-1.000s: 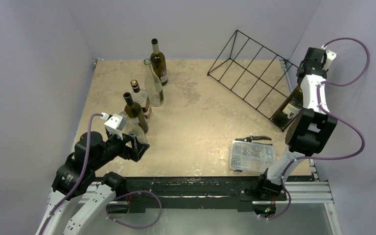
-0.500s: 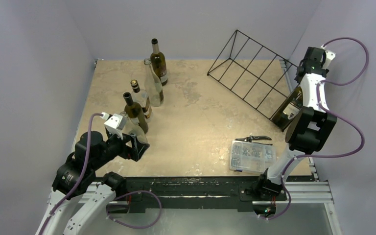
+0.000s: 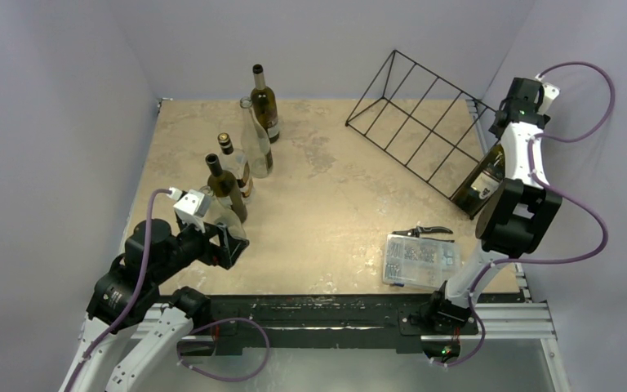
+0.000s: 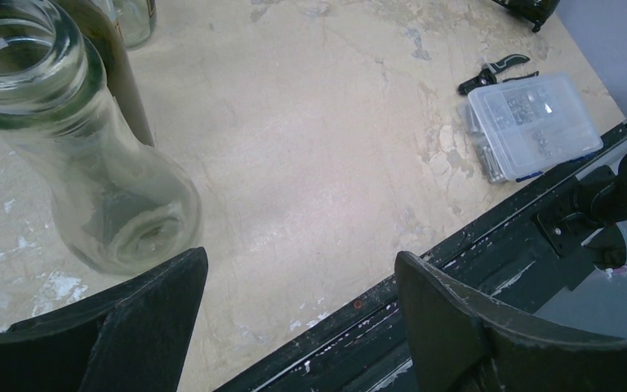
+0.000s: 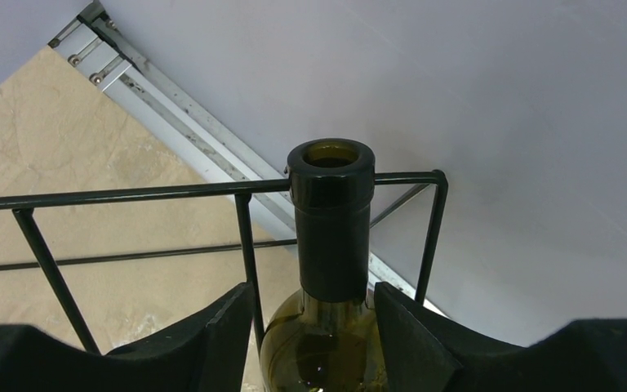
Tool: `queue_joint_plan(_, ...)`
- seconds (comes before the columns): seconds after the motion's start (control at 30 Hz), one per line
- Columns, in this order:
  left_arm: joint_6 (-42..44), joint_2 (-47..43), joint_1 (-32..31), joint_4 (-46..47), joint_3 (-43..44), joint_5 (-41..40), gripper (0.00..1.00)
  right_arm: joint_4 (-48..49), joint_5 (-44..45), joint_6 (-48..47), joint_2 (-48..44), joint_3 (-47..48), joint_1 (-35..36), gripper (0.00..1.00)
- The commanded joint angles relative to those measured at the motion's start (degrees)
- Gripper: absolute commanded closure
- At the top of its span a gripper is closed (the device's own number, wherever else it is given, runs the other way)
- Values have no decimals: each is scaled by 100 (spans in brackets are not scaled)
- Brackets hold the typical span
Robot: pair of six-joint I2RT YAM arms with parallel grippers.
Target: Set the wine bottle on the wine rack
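Note:
The black wire wine rack (image 3: 424, 122) stands at the back right of the table. A green wine bottle (image 3: 480, 181) with a white label lies tilted in its rightmost slot, neck up. In the right wrist view the bottle's neck (image 5: 332, 237) rises against the rack's top bar (image 5: 131, 194). My right gripper (image 5: 314, 298) is open, with a finger on each side of the bottle's shoulder and a gap to the neck. A rack bar runs between the left finger and the bottle. My left gripper (image 4: 300, 257) is open and empty at the table's near left edge.
A clear glass bottle (image 4: 73, 163) stands right by my left gripper. Several more bottles (image 3: 249, 147) stand in a group at the left and back. A clear parts box (image 3: 419, 260) and black pliers (image 3: 424, 232) lie near the front right. The wall is close behind the rack.
The right arm has shifted very slightly and the bottle's lower end has settled a little in the rack. The left arm has not moved.

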Motion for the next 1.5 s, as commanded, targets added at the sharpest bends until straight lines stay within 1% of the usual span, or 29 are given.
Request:
queue_joint_plan(0.0, -61, -59, -17, 161, 28, -23, 16, -24, -16, 100, -561, -6, -3, 40)
queue_joint_plan(0.13, -68, -77, -17, 160, 32, -23, 16, -18, 159, 99, -869, -246, 4, 40)
queue_joint_plan(0.23, -61, -101, -17, 159, 34, -28, 16, -3, 116, 109, -1054, -372, 2, 39)
queue_joint_plan(0.43, -61, -178, -17, 158, 18, -49, 16, 184, -470, 220, -1598, -902, 119, 39)
queue_joint_plan(0.53, -62, -181, -9, 163, 21, -57, 15, 391, -681, 214, -1850, -1221, 424, 39)
queue_joint_plan(0.7, -78, -217, 0, 164, 12, -99, 13, 573, -707, 193, -2034, -1646, 1358, 39)
queue_joint_plan(0.77, -79, -224, 0, 161, 16, -110, 13, 642, -872, 249, -2049, -1800, 1738, 39)
queue_joint_plan(1.03, -105, -303, 9, 165, 17, -185, 12, 1670, -1642, 483, -2366, -3063, 3646, 39)
queue_joint_plan(1.27, -132, -420, 26, 147, 19, -350, 14, 2477, -1742, 831, -2344, -3847, 4916, 39)
queue_joint_plan(1.4, -228, -441, 27, 38, 72, -851, 14, 2723, -1656, 940, -2234, -3967, 5631, 39)
queue_joint_plan(1.47, -421, -218, 27, -236, 253, -1426, 13, 2841, -1573, 927, -2228, -4007, 5947, 39)
